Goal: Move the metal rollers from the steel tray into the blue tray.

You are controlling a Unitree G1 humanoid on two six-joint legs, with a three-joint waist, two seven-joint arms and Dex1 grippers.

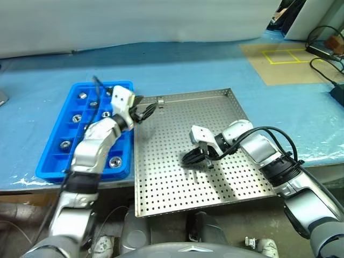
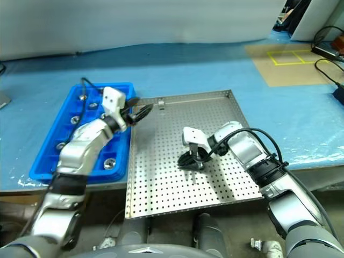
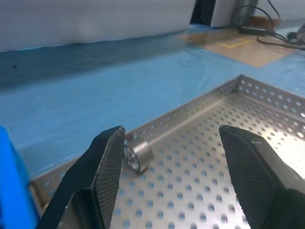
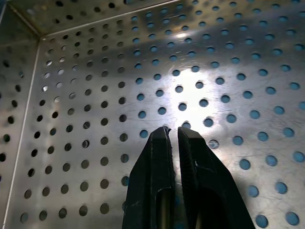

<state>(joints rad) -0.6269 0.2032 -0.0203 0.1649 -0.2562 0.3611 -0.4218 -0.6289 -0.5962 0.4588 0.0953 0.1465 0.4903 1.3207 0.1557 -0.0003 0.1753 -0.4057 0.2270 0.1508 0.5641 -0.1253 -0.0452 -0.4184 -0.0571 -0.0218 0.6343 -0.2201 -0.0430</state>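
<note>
Steel tray (image 1: 226, 177): square, perforated, low rim, on blue-covered table (image 1: 188, 70); near edge overhangs the table front. Blue tray (image 1: 54, 166): lies just beside the steel tray's left rim, long axis running away from the robot; its right-hand compartments are partly hidden behind the left arm. Metal rollers, in blue tray: several visible, one per compartment, e.g. (image 1: 115, 162), (image 1: 65, 144), (image 1: 77, 118); full count cannot be told because of the arm. Metal roller, remaining (image 3: 138, 155): one, lying on its side in the steel tray close to the far rim near the far-left corner, its axis roughly along that rim, an end face toward the left wrist camera; the central hole is hard to make out. Left gripper (image 1: 146, 111): over the steel tray's far-left corner, pointing roughly level toward the remaining roller, fingers (image 3: 107, 164) spread wide, nothing between them. Right gripper (image 1: 194, 157): over mid-tray, angled down, fingers (image 4: 159, 162) pressed together, holding nothing; tips just above the perforated floor, contact cannot be told.
</note>
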